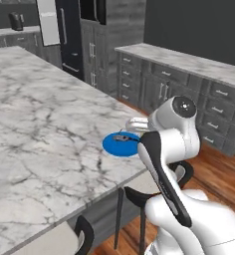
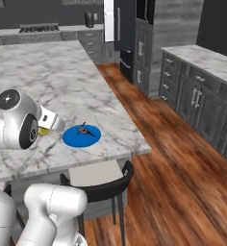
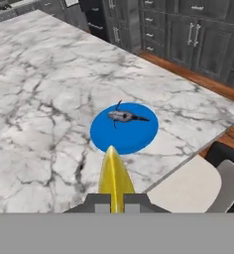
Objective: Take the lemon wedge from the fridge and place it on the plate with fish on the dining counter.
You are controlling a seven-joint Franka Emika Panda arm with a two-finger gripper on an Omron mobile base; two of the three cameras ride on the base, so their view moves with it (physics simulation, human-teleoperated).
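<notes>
You've got the gripper (image 3: 117, 202) clamped tight on the lemon wedge (image 3: 115, 176), its tip poking fwd toward the plate with fish (image 3: 131, 134) just ahead. Plate sits near the dining counter (image 3: 44, 89) edge; a stool (image 3: 198, 186) is below-right. Bare marble lies ahead and left of the gripper.

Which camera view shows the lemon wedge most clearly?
The hand view: the lemon wedge stands large between the shut gripper tips, in front of the plate with fish. The right base view shows a small yellow bit beside the arm. In the left base view I cannot make it out.
</notes>
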